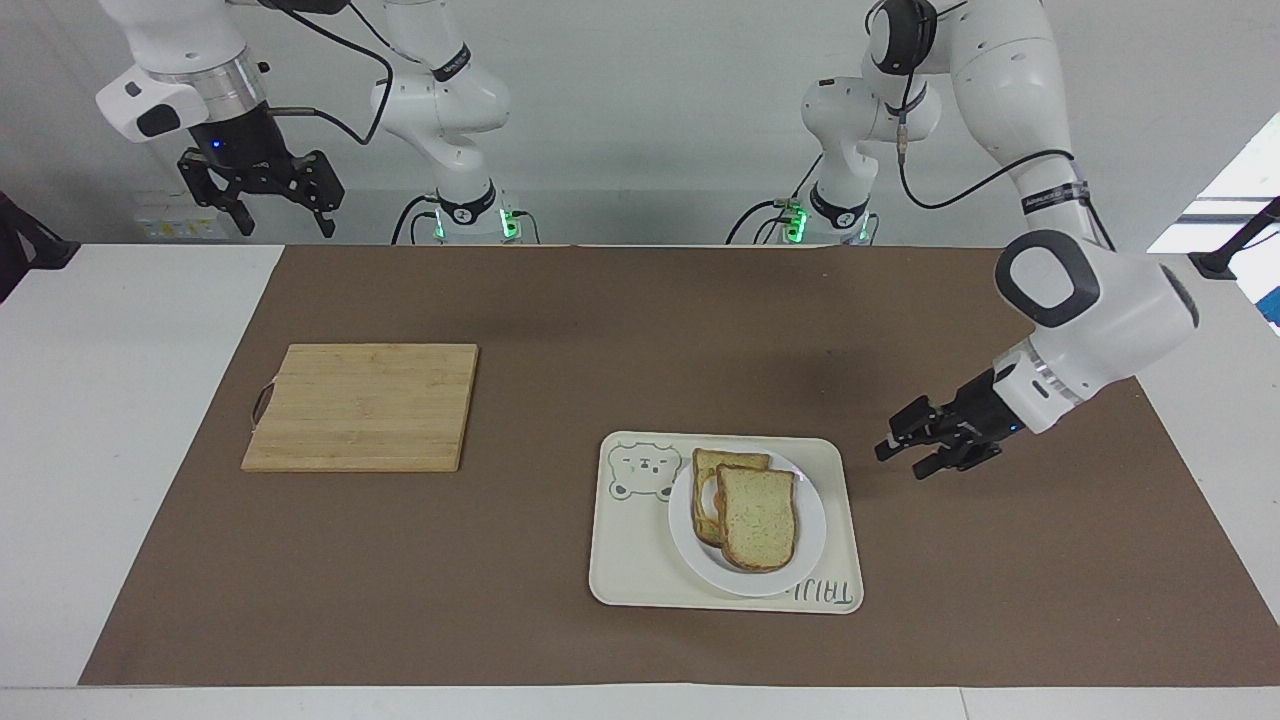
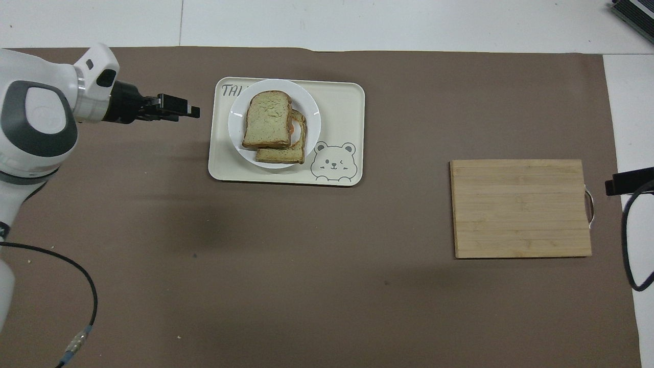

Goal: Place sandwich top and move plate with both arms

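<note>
Top slice is sitting skewed on the plate in the tray near the surface's edge farthest from the robots; left gripper hovering beside it, jaws apart, right gripper waiting, jaws apart; bread's soft and light, glossy plate likely slippery, so pinching opposite rims looks best.

arms: two, glossy white jointed shells | joints: grey oval pads, silver wrist rings | left end effector: black, two-fingered | right end effector: black, linked fingers, blue light above | cables: black, looping along links | bases: green lights
</note>
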You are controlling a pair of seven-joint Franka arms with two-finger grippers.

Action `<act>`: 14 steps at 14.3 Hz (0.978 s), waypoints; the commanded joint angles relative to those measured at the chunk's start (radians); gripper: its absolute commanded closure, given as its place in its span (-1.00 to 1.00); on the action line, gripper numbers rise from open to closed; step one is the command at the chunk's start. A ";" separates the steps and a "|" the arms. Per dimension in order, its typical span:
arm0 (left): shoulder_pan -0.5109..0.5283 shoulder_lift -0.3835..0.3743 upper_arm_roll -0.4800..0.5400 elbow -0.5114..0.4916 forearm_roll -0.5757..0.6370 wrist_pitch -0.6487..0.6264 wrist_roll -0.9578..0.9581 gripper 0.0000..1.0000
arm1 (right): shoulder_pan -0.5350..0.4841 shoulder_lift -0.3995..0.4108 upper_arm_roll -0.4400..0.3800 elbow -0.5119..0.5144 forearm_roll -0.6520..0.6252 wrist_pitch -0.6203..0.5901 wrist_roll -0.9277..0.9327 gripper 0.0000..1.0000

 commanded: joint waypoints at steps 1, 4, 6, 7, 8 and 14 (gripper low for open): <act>0.002 -0.117 0.013 -0.015 0.184 -0.030 -0.035 -1.00 | -0.005 -0.014 0.005 -0.012 0.004 -0.009 -0.017 -1.00; 0.002 -0.201 0.031 0.023 0.360 -0.117 -0.033 -1.00 | -0.005 -0.014 0.005 -0.012 0.004 -0.009 -0.017 -1.00; 0.001 -0.235 0.036 0.064 0.458 -0.177 -0.033 -1.00 | -0.005 -0.014 0.005 -0.012 0.004 -0.009 -0.017 -1.00; 0.001 -0.247 0.039 0.084 0.465 -0.226 -0.033 -1.00 | -0.005 -0.014 0.005 -0.012 0.004 -0.009 -0.017 -1.00; 0.002 -0.255 0.043 0.119 0.466 -0.278 -0.035 -1.00 | -0.005 -0.014 0.005 -0.012 0.004 -0.009 -0.017 -1.00; -0.004 -0.272 0.065 0.304 0.551 -0.519 -0.041 -1.00 | -0.005 -0.014 0.005 -0.012 0.004 -0.009 -0.017 -1.00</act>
